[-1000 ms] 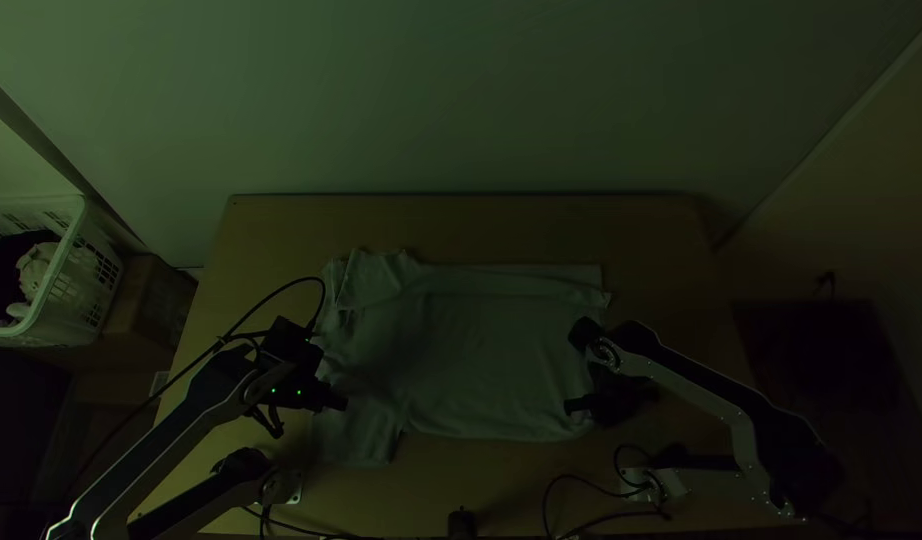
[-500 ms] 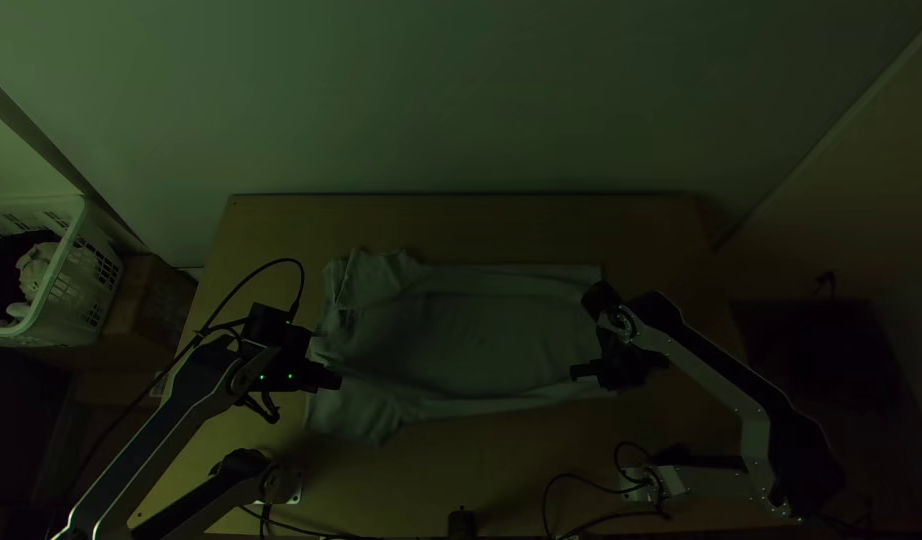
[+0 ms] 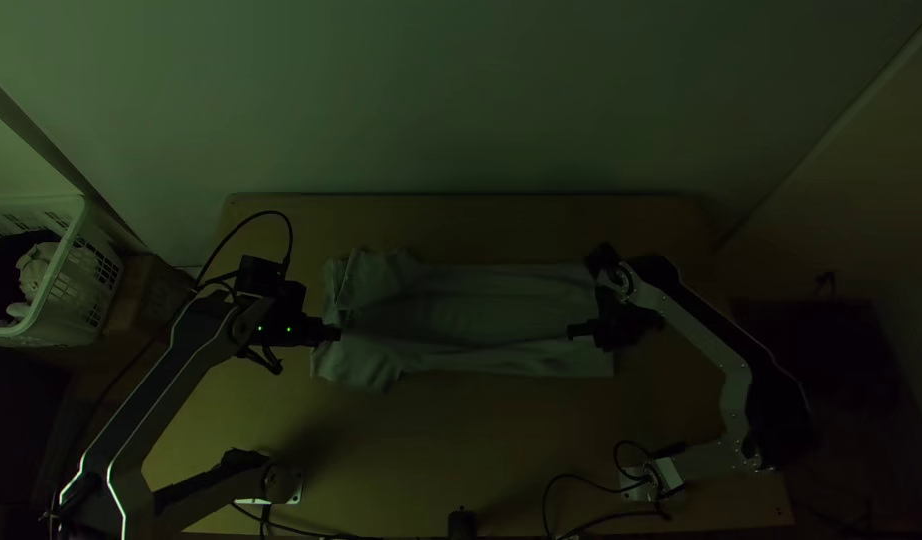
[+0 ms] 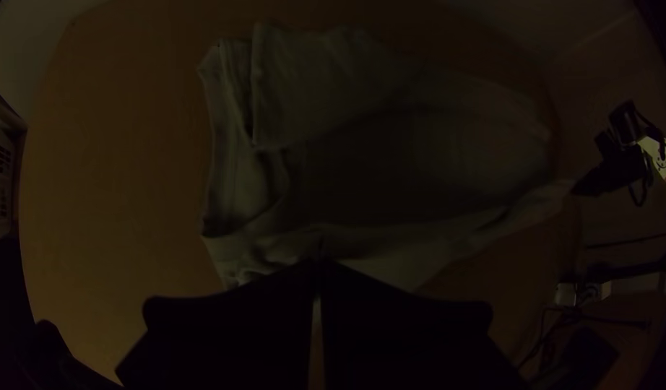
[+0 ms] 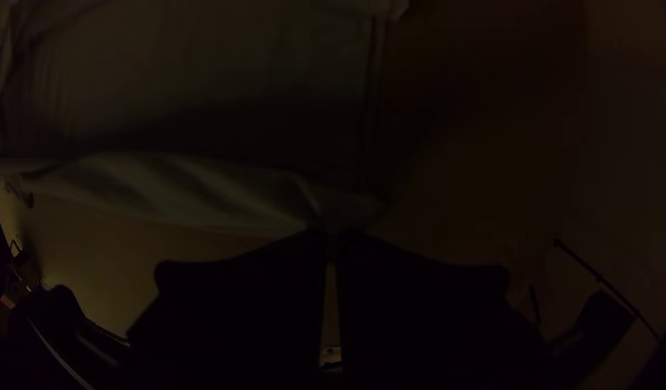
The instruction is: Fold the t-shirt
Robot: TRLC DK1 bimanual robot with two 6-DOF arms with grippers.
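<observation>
T-shirt lies lengthwise on the tabletop, far side folded in, near side raised; left fingers closed on cloth toward the collar end, right fingers closed on it near the hem corner. Looks light, soft and limp, nothing fragile; likely to sag and crease between the grips, its hem apt to curl if pinched too shallow. Best held as here, at both ends of the near side, with even, gentle tension while laying it over the body.
</observation>
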